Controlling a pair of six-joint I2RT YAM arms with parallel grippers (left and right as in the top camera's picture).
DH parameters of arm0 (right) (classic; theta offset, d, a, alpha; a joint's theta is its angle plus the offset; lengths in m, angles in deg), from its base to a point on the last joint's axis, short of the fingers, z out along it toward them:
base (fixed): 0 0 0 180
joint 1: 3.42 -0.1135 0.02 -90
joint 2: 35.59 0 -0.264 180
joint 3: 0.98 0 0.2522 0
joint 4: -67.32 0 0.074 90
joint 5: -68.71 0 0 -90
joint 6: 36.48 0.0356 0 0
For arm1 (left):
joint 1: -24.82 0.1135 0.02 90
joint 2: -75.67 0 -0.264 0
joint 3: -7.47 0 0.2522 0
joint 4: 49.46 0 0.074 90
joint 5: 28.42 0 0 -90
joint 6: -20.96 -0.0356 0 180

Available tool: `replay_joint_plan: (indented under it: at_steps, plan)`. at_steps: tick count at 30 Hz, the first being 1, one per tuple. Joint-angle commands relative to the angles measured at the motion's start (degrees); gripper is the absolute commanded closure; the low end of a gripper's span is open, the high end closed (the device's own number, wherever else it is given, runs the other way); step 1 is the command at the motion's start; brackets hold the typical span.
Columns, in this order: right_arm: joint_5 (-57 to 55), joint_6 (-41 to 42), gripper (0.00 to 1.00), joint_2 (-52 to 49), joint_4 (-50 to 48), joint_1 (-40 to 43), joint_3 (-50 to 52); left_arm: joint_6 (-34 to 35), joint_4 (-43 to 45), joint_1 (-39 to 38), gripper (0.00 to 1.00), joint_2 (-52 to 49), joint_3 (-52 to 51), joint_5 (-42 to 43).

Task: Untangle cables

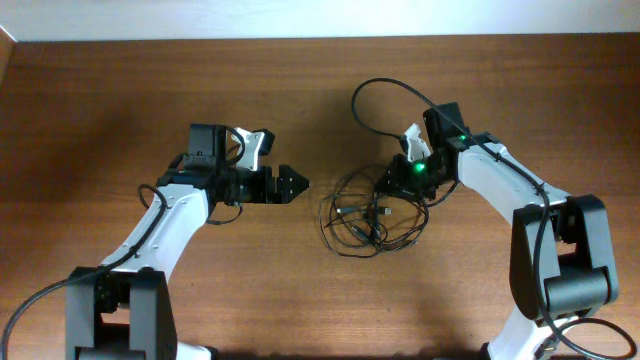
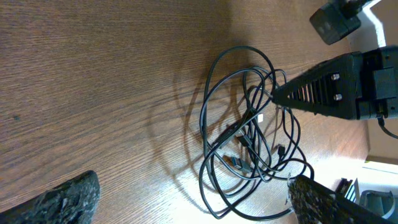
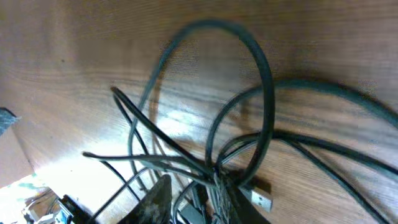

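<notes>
Overhead view: a brown wooden tabletop [image 1: 150,90] with two white robot arms reaching inward from its left and right edges. The cables [image 1: 370,215], thin black wires in loose overlapping loops, lie a little right of the tabletop's middle, well clear of its far edge.

The right gripper [image 1: 392,186] sits at the far side of the tangle, its tip pushed in among the strands. In the right wrist view several wires cross and bunch just where its dark fingers [image 3: 158,199] meet, with a small silver plug [image 3: 261,199] lying beside that crossing. The jaws stand close together around the strands. I cannot tell whether they pinch the wires or only bracket them. This spot looks chosen because it is where the loops knot together.

The left gripper [image 1: 300,183] hovers just left of the bundle, apart from it and pointing at it. In the left wrist view its fingertips [image 2: 68,199] sit at opposite bottom corners, so the jaws are spread wide and empty. It seems poised to take a loop on its side, so the two arms can draw the wires apart. The tangle looks unresolved.
</notes>
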Motion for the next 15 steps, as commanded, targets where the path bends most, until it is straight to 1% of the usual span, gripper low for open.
replay_joint_plan:
  at_steps: [1,5,7,10,13,15]
  plan:
    - [0.9,-0.1,0.73,-0.5,3.0,-1.6,0.8,0.3,-0.1,-0.1,0.01,0.9,-0.5,-1.6]
    - [1.2,0.4,0.73,-0.5,3.8,-4.7,0.9,0.3,-0.1,-0.1,0.01,0.9,-0.5,-10.3]
    - [0.8,3.1,0.75,-0.5,3.2,-5.3,0.9,0.3,-0.1,-0.1,0.01,0.9,-0.5,-13.1]
    - [-3.7,8.9,0.75,-0.6,1.7,-5.3,0.9,0.3,-0.1,-0.1,0.01,0.9,-0.5,-14.0]
    - [-7.8,8.9,0.75,-0.6,-0.4,-5.2,1.0,0.3,-0.1,-0.1,0.01,0.9,-0.5,-14.0]
    - [-7.8,8.9,0.75,-0.6,-3.1,-4.3,1.0,0.3,-0.1,-0.1,0.01,0.9,-0.5,-14.0]
